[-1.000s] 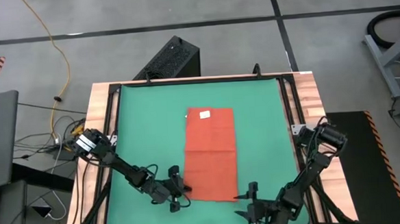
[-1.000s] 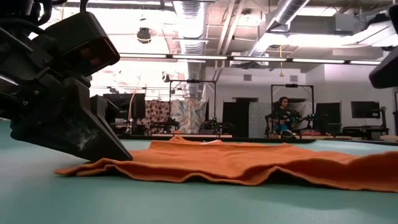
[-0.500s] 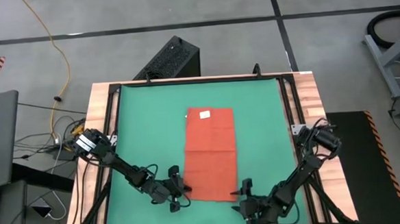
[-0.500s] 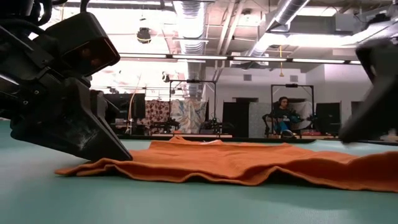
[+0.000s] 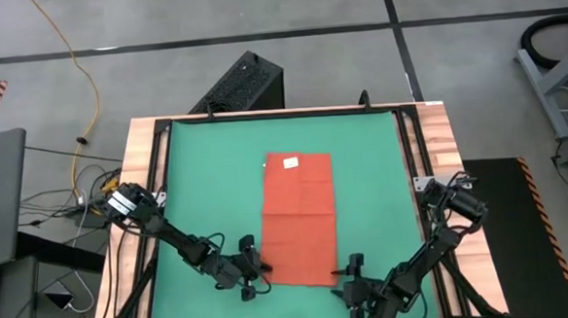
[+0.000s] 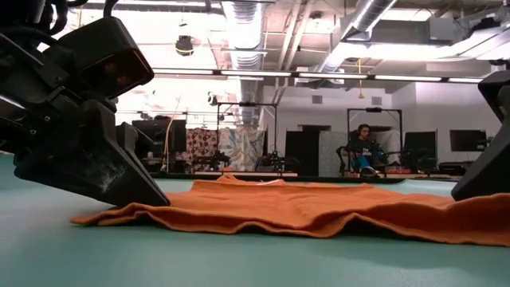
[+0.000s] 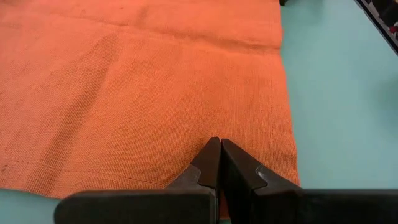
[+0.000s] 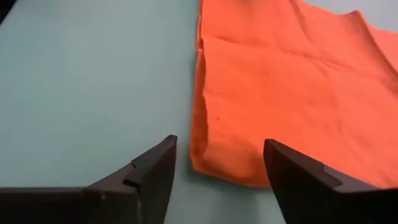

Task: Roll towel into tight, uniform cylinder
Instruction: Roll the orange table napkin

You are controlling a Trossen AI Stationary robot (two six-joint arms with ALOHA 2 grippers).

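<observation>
The left tool (image 5: 254, 269) sits low at the near left corner of the towel (image 5: 300, 219), and in its own wrist view its two dark fingers (image 7: 211, 163) are pressed together with their tips on the orange fabric just inside the near hem; whether any cloth is pinched between them cannot be told from these views. In the low view this tool's dark wedge (image 6: 96, 171) rests against the towel's (image 6: 295, 211) rumpled edge, down on the green mat (image 6: 239, 259). The right tool (image 5: 351, 276) is at the towel's near right corner with its fingers (image 8: 152, 171) spread wide apart and holding nothing; between them, in the right wrist view, the corner of the towel (image 8: 280, 99) lies just ahead on the mat (image 8: 93, 81), with a folded edge running along its side. The towel lies flat as a long orange-red rectangle near the middle of the mat (image 5: 207, 182), not yet rolled, with a faint crease across it and a small white tag (image 5: 290, 163) at its far end. The mat covers the desk (image 5: 439, 141), whose wooden border shows at the sides. Far behind, in the room, a person (image 6: 362, 150) is seated.
</observation>
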